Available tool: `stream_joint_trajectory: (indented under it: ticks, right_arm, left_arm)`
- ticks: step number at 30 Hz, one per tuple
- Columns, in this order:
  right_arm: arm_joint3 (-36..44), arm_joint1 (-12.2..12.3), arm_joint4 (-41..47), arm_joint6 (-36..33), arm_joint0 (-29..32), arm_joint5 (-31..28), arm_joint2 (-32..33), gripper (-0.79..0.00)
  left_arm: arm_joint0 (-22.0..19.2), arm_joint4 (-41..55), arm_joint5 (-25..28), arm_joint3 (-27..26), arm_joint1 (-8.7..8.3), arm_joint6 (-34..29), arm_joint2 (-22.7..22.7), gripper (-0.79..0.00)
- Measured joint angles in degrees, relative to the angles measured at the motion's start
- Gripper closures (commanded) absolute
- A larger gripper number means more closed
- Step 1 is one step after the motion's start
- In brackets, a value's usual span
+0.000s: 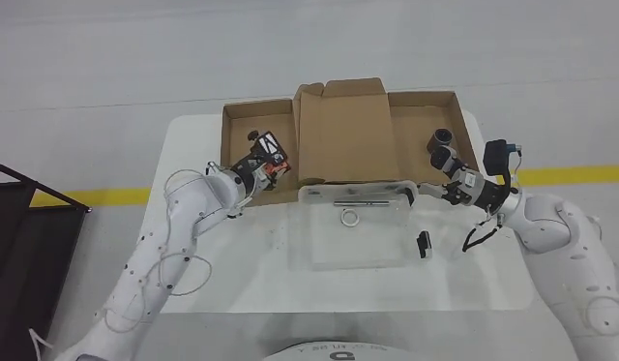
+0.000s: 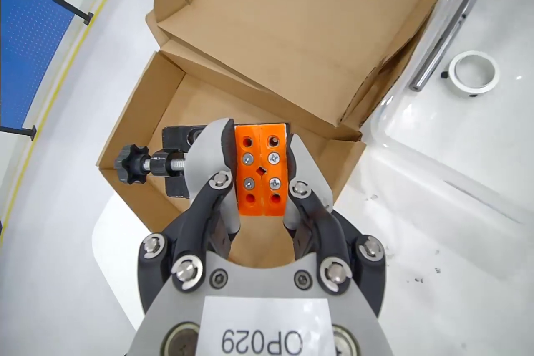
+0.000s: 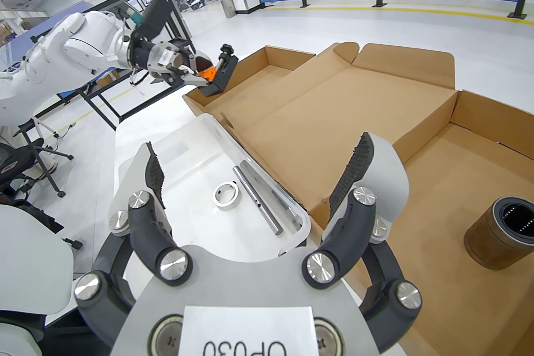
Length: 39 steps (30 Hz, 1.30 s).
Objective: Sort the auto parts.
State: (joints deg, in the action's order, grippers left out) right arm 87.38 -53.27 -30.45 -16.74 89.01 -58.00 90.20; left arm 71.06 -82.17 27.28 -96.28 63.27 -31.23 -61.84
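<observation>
My left gripper (image 2: 259, 157) is shut on an orange-and-black clamp (image 2: 260, 170) with a black knob (image 2: 128, 163), held above the left compartment (image 1: 244, 134) of the cardboard box. The same clamp (image 3: 215, 76) hangs in the left gripper (image 3: 196, 76) at the far side of the right wrist view. My right gripper (image 3: 256, 170) stands open and empty over the box's near edge, by the right compartment (image 1: 416, 134). A dark cylindrical bushing (image 3: 498, 232) stands in that compartment. A steel rod (image 3: 258, 198) and a white ring (image 3: 225, 195) lie in the clear tray (image 1: 324, 245).
The box's folded lid (image 1: 345, 129) covers its middle. A small black part (image 1: 423, 244) lies on the white table to the right of the tray. A black rack (image 1: 29, 216) stands off the table's left side.
</observation>
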Motion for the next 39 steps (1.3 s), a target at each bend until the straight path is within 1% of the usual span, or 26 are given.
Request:
stream_joint_trajectory:
  ticks: [5,6,7,8,9,10,14,20,23,26,27,30,34,36,39]
  right_arm:
    - [0.00,0.00,0.00,0.00,0.00,0.00,0.00,-0.785]
    - [0.00,0.00,0.00,0.00,0.00,0.00,0.00,-0.785]
    - [0.00,0.00,0.00,0.00,0.00,0.00,0.00,-0.785]
    - [0.00,0.00,0.00,0.00,0.00,0.00,0.00,-0.785]
    - [0.00,0.00,0.00,0.00,0.00,0.00,0.00,-0.785]
    - [0.00,0.00,0.00,0.00,0.00,0.00,0.00,-0.785]
    - [0.00,0.00,0.00,0.00,0.00,0.00,0.00,-0.785]
    - [0.00,0.00,0.00,0.00,0.00,0.00,0.00,-0.785]
    - [0.00,0.00,0.00,0.00,0.00,0.00,0.00,-0.785]
    - [0.00,0.00,0.00,0.00,0.00,0.00,0.00,-0.785]
    - [0.00,0.00,0.00,0.00,0.00,0.00,0.00,-0.785]
    - [0.00,0.00,0.00,0.00,0.00,0.00,0.00,-0.785]
    - [0.00,0.00,0.00,0.00,0.00,0.00,0.00,-0.785]
    - [0.00,0.00,0.00,0.00,0.00,0.00,0.00,-0.785]
    - [0.00,0.00,0.00,0.00,0.00,0.00,0.00,-0.785]
  left_arm:
    - [-2.71,-1.91,-2.52,4.34,0.93,1.65,3.16,0.000]
    - [-3.20,-1.95,-2.81,5.10,1.09,1.81,3.53,-0.049]
    - [-3.51,-2.00,-2.97,5.57,1.18,1.83,3.73,-0.200]
    - [-3.76,-2.03,-3.10,5.94,1.27,1.82,3.90,-0.548]
    - [-4.02,-2.00,-3.29,6.30,1.37,1.73,4.05,-0.770]
    - [-4.15,-2.00,-3.51,6.48,1.43,1.59,4.11,-0.785]
    - [-4.23,-1.71,-4.00,6.21,1.60,0.78,4.13,-0.785]
    - [-2.80,-1.49,-3.74,2.72,1.40,-0.64,3.08,-0.785]
    - [-1.44,-1.66,-3.70,-1.03,1.18,-0.34,2.22,-0.785]
    - [0.82,-0.23,-2.57,-6.53,0.86,0.19,1.07,-0.785]
    - [1.91,0.96,-1.61,-8.96,0.72,0.39,0.63,-0.785]
    - [4.65,5.58,1.58,-13.98,0.37,0.32,-0.36,-0.785]
    - [6.81,12.92,5.87,-17.39,0.10,-2.29,-0.54,-0.785]
    - [7.16,14.88,5.26,-18.23,0.05,-3.53,-0.85,-0.785]
    - [7.18,14.91,4.88,-18.29,0.06,-3.58,-0.89,-0.785]
